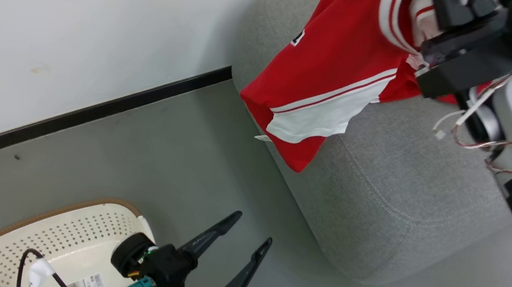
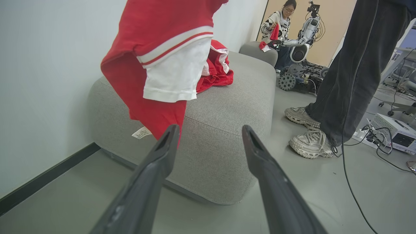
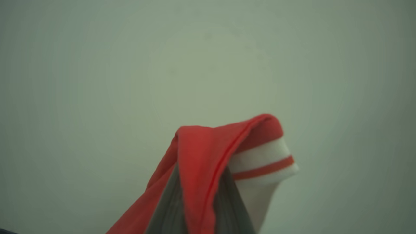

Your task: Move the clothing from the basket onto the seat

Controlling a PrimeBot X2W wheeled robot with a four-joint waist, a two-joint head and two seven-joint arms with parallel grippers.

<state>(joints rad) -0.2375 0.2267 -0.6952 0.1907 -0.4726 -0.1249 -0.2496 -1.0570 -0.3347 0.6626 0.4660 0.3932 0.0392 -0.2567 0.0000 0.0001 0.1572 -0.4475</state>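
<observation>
Above the wall-side end of the grey seat, our right hand is closed on a fold of a red jersey, with the cloth pinched between its two dark fingers. The jersey hangs from that grip with its white panel and striped band showing. Its lower hem drops past the seat's rounded edge toward the floor; we cannot tell whether the cloth touches the upholstery. A small white care tag sticks out near the hem.

Further back on the seat's top, a second red garment with white trim lies crumpled in a heap.

Our left hand sits low in the head view, its fingers spread wide and holding nothing. Just beside it on the floor stands the cream perforated basket with its brown rim, well apart from the seat. A paper label shows on its inside bottom. A white wall with a black skirting strip runs behind.

From the left wrist we see a person's dark trouser legs and pale trainers on the floor beside the seat. Further off, another person sits by a second robot.
</observation>
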